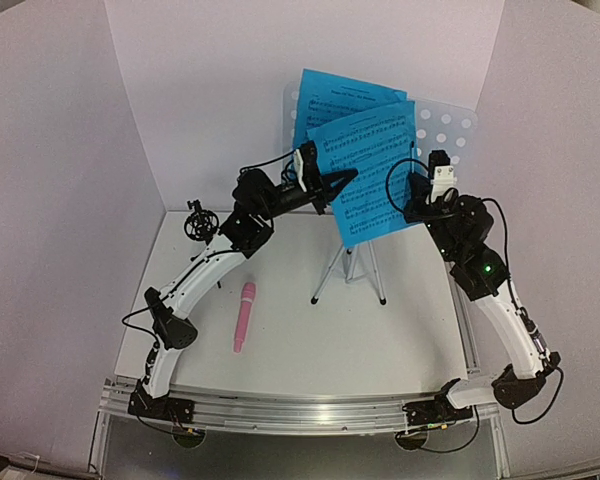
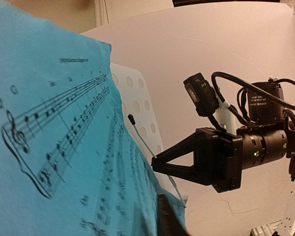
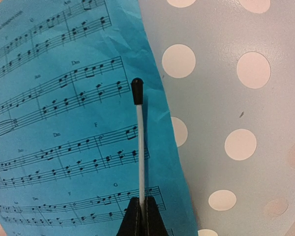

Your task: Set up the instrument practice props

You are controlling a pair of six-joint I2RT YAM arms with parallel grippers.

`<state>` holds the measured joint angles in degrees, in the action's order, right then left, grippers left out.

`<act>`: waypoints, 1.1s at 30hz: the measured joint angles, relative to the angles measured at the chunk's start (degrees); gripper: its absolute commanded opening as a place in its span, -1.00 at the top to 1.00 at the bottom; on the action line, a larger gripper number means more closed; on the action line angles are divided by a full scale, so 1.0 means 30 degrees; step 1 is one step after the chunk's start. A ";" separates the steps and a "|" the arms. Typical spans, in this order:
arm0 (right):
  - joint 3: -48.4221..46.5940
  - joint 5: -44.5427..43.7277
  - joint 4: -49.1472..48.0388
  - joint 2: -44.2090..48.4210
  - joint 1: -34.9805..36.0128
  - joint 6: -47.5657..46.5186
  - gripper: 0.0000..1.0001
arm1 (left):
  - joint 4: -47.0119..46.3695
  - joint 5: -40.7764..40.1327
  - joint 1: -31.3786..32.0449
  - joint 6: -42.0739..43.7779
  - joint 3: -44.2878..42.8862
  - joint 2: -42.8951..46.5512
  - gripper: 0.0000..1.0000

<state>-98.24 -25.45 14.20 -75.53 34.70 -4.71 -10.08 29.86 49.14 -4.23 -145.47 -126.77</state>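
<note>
Right gripper (image 3: 140,206) pinches the retainer wire (image 3: 139,142), which stands upright over the front music sheet's (image 3: 64,128) right edge on the music stand (image 1: 452,128). Left gripper (image 1: 340,183) meets that sheet's left edge; I cannot tell its jaw width.

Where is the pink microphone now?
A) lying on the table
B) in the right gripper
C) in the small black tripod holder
A: the pink microphone lies flat on the table, apart from the black tripod holder.
</note>
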 measured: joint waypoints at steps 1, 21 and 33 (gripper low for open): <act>0.0000 -0.0002 0.0000 0.0000 0.0000 0.0000 1.00 | 0.0180 -0.0035 -0.0015 0.0123 0.0000 0.0110 1.00; 0.0000 0.2809 0.0014 0.0007 0.0000 -0.1172 0.26 | -0.1159 -0.0370 -0.0106 0.1042 -0.0270 0.0280 1.00; -0.4521 0.4560 0.3798 -0.0011 0.0000 -0.2680 -0.15 | -0.1752 0.0834 -0.0106 0.1952 -0.0172 0.0002 1.00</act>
<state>-111.80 -11.76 25.59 -75.56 34.70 -12.75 -15.34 32.36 48.82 1.62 -145.98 -126.76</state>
